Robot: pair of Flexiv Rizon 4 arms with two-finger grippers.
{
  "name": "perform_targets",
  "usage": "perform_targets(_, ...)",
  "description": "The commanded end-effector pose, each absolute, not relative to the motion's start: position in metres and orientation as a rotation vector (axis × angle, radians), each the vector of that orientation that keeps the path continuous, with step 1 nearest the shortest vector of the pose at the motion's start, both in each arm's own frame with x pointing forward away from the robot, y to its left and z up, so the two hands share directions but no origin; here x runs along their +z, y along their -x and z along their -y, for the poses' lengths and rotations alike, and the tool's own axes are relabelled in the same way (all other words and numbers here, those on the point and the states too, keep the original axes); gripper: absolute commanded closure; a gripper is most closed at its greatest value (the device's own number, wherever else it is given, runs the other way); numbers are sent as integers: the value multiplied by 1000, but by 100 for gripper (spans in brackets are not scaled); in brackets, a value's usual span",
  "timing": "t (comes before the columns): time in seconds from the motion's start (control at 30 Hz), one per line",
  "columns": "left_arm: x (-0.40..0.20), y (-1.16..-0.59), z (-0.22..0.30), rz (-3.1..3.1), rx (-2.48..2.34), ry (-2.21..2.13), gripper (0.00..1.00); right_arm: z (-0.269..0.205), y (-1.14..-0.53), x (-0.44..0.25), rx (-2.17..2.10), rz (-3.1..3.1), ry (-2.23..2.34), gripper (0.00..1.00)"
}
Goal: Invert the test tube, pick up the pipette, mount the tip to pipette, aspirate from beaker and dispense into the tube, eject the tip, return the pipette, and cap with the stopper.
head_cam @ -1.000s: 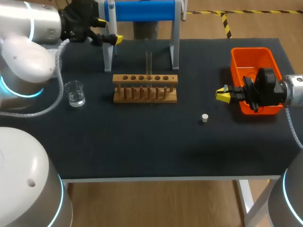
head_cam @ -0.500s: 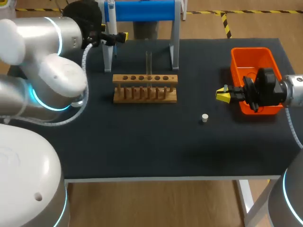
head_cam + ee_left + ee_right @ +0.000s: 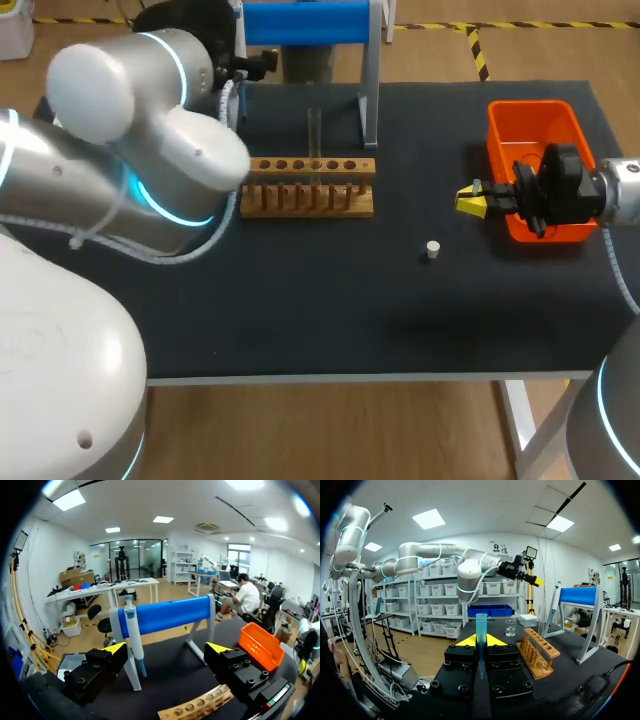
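Standing upright in the rack (image 3: 307, 185), the test tube (image 3: 314, 128) is seen from the head view, its stopper (image 3: 432, 249) laid nearby. At the left wrist, the left gripper (image 3: 167, 652) is held with fingers apart before the hanging pipette (image 3: 132, 635), presumably for pickup. At the right wrist, an upright tip (image 3: 481, 622) is clamped in the right gripper (image 3: 481, 641), likely for mounting.

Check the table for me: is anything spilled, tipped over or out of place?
Nothing stands out. The rack sits square with the test tube upright in it, the beaker stands upright with no spill visible around it, and the stopper lies alone on the mat. The right pincer holds the blue tip straight.
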State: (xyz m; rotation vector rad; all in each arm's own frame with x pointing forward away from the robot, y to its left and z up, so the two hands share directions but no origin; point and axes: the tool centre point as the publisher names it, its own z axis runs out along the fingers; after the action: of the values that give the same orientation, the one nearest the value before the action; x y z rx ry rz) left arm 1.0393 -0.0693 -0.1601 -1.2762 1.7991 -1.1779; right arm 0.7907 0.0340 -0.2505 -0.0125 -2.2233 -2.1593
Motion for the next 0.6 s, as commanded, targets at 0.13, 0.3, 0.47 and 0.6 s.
perform_targets(0.13,-164,-1055,71,-1525,-972,1379,0,-34,-790,-250,-2158,2226,14,100)
perform_targets(0.3,-168,-1067,66,-1482,-983,1388,0,-34,-790,-250,-2158,2226,14,100)
perform_targets(0.47,-173,-1076,60,-1447,-1007,1391,0,-34,-790,-250,-2158,2226,14,100)
perform_targets(0.6,-179,-1085,55,-1432,-1029,1392,0,-34,-790,-250,-2158,2226,14,100)
